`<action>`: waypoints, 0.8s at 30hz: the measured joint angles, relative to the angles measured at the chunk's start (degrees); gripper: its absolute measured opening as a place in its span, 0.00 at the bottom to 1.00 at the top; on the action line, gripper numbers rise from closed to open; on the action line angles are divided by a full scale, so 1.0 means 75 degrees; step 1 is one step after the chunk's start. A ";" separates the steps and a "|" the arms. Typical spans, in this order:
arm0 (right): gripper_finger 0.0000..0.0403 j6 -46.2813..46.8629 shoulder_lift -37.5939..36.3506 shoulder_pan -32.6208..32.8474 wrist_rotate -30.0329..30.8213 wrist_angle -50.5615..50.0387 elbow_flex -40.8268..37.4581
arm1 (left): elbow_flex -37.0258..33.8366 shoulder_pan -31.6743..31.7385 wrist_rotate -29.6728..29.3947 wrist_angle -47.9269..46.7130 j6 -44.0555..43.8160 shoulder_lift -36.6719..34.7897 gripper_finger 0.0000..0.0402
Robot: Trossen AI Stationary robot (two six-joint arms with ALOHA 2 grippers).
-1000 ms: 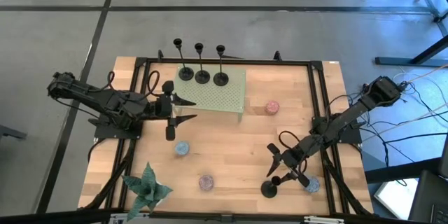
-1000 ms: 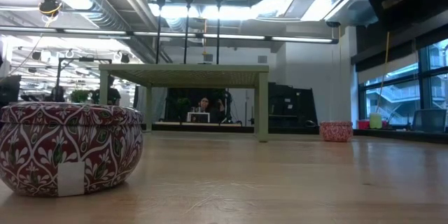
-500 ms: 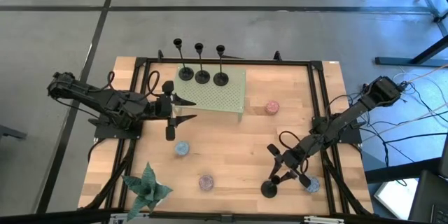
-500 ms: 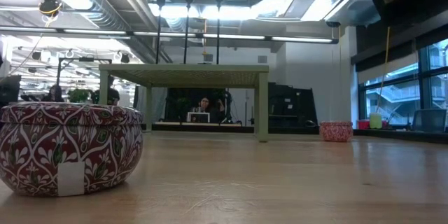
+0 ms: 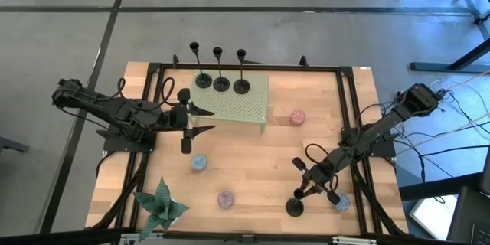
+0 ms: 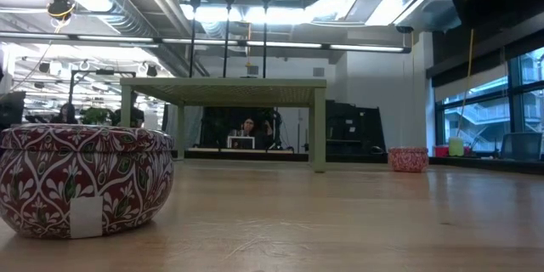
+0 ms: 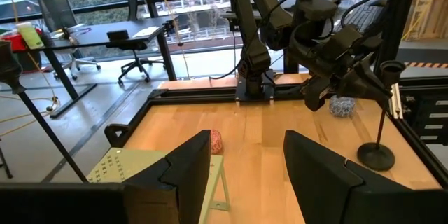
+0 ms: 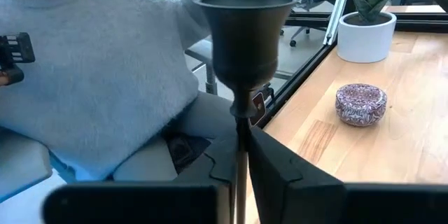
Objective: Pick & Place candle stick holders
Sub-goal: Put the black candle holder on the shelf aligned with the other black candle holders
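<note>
From above we see three candle stick holders standing in a row on the far edge of a green perforated stand, while the fourth holder stands on the worktop at its near right, with our right gripper at its stem. Our right wrist view shows that gripper's fingers clenched on the thin stem just under the cup. In the left wrist view our left gripper hangs released over the worktop's left side, fingers apart and holding nothing.
</note>
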 joint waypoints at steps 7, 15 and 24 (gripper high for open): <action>0.03 -0.0292 -0.0001 0.0000 0.0065 0.0399 0.0000 | 0.0000 0.0000 0.0000 -0.0001 0.0002 0.0000 0.44; 0.04 -0.1447 -0.0079 -0.0028 0.1401 0.1707 0.0004 | 0.0000 -0.0002 0.0000 0.0000 0.0002 0.0000 0.44; 0.04 -0.2758 -0.0490 -0.0606 0.3745 0.0545 0.1349 | 0.0000 -0.0002 0.0003 -0.0006 0.0000 0.0000 0.44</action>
